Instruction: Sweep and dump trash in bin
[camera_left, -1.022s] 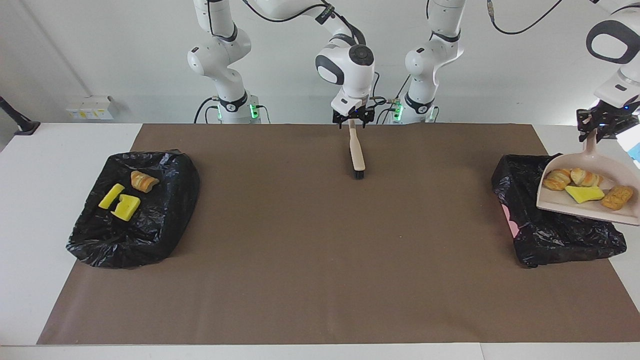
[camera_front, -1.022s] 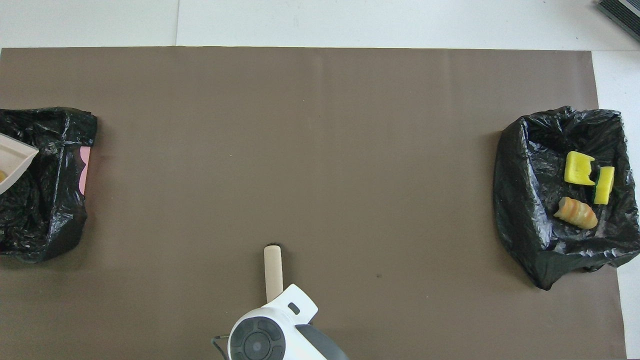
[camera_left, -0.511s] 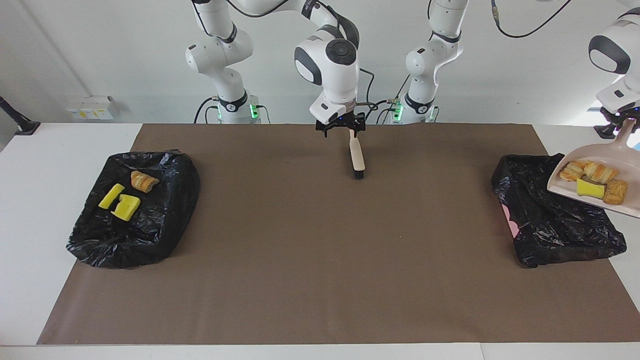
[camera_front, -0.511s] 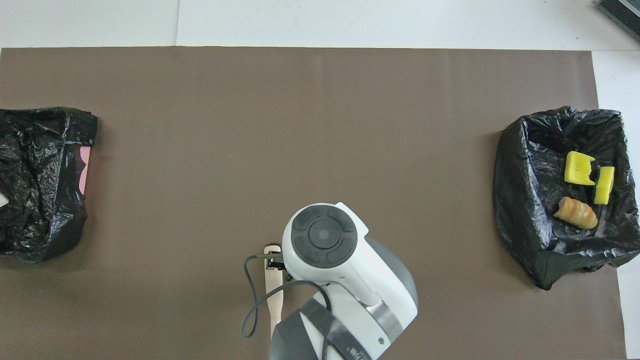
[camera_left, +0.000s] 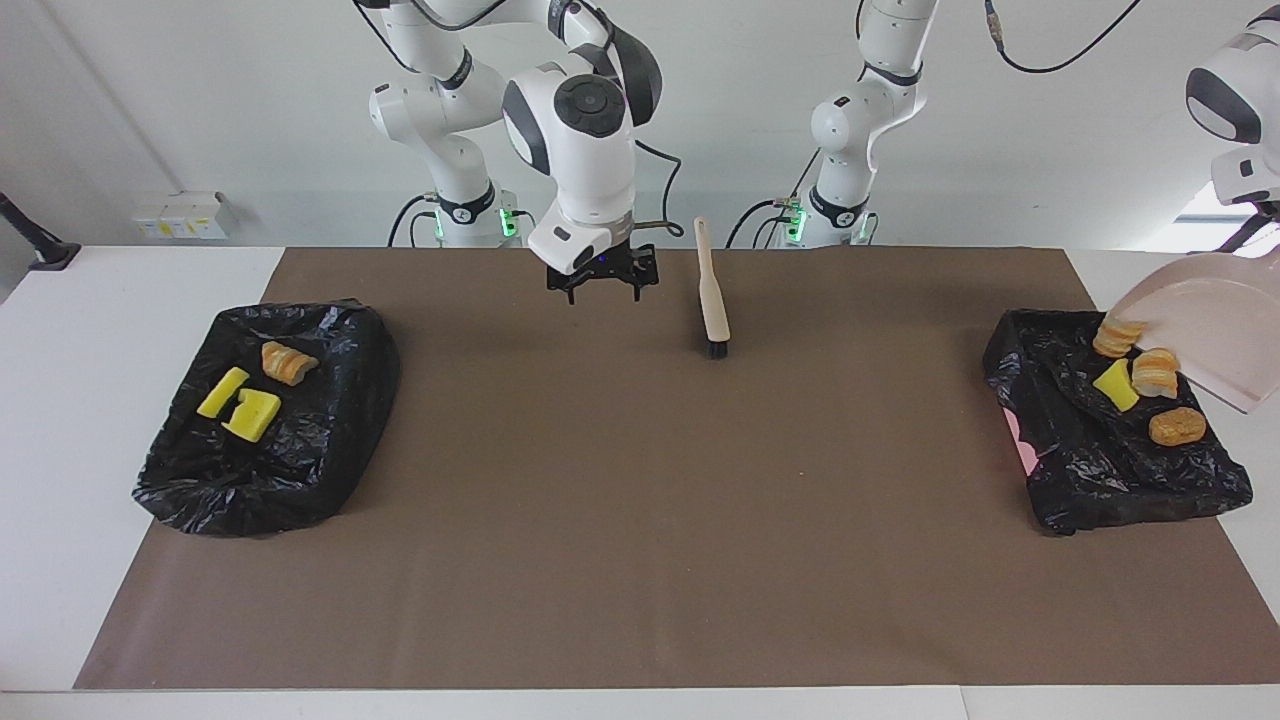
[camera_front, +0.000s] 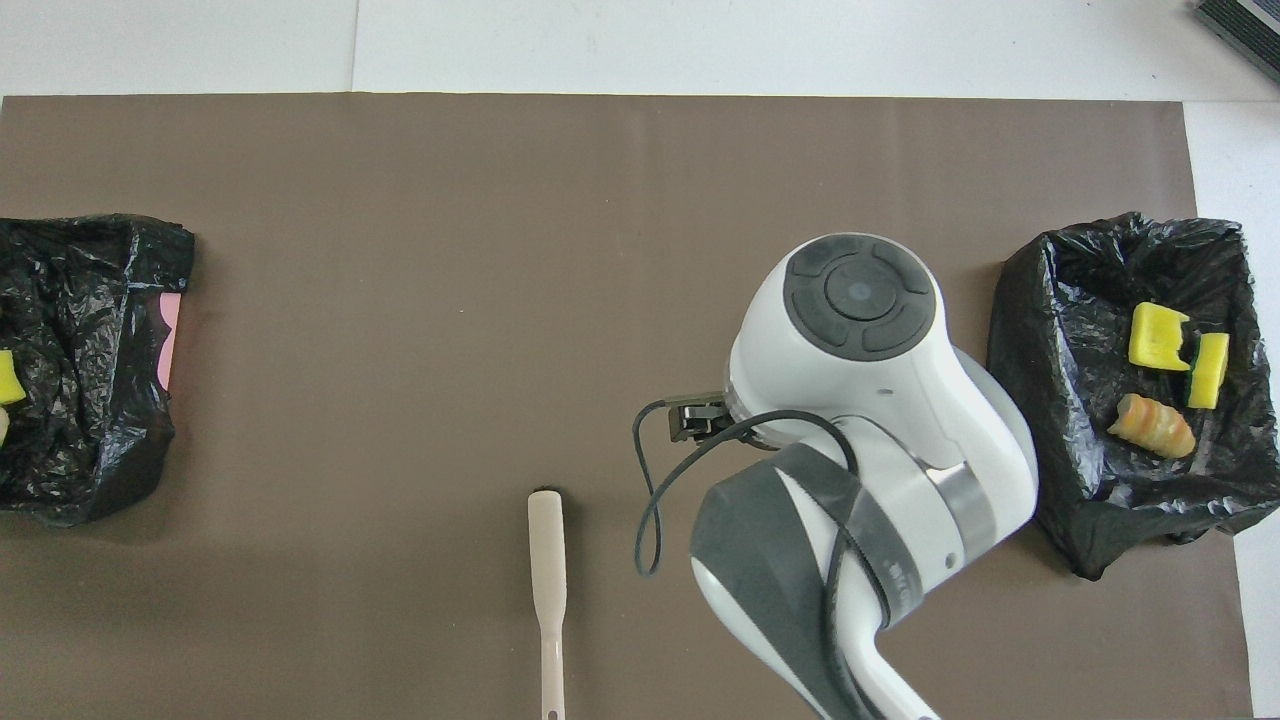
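At the right arm's end of the desk (camera_left: 60, 420), a black-lined bin (camera_left: 265, 420) holds two yellow sponge chunks (camera_left: 240, 405) and a bread piece (camera_left: 287, 362). Over the brown mat (camera_left: 640, 500), the right hand (camera_left: 600, 290) hangs empty with fingers spread. Beside it the brush (camera_left: 713, 300) rests on the mat, bristles down. At the left arm's end, the tilted pink dustpan (camera_left: 1215, 330) spills bread pieces (camera_left: 1155, 372) and a yellow chunk (camera_left: 1115, 385) into the second bin (camera_left: 1120, 470); the left hand lies outside both views, closed on the dustpan's handle.
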